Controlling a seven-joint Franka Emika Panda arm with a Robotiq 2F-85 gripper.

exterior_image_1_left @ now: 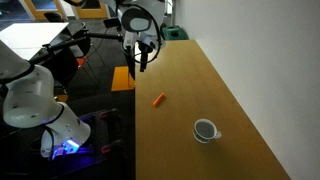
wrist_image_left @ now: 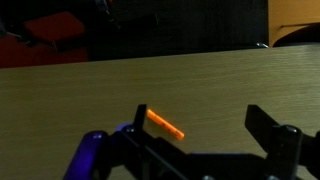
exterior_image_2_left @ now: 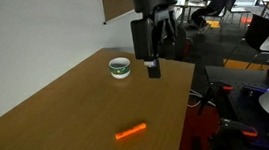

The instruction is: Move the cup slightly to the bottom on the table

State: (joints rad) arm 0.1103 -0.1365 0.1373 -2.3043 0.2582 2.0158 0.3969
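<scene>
Gripper [exterior_image_1_left: 143, 62] is released: jaws spread wide, nothing between them. The wrist view shows it best, with only wood and the orange stick lying on it visible between the fingers [wrist_image_left: 270, 130]. It hangs above the table [exterior_image_1_left: 240, 100], touching nothing.

Cup [exterior_image_1_left: 206, 130] sits upright on the wood near one end of the table, white with a dark inside, visible in both exterior views. Handle points toward the wall side of the table. Nothing touches the cup.

Gripper-to-cup: well apart. In an exterior view the gripper [exterior_image_2_left: 152, 67] looks just beside the cup [exterior_image_2_left: 121, 67], but I read that as line of sight only. From the opposite angle it hangs over the far end of the table, and the cup isn't in the wrist view at all.

Orange stick [exterior_image_1_left: 158, 99] lies flat on the wood, roughly between gripper and cup, apart from both. The wrist view has the stick [wrist_image_left: 165, 125] just ahead of the fingers. It's not part of the job.

Progress, my read: nothing done yet. No contact and no grasp, so this is pre-approach at best.

Left to do:
- travel along the table past the stick
- descend over the cup and close on the rim or wall
- shift it a little toward the "bottom" side
- set it down and let go

Exact target direction isn't readable from these views.
</scene>
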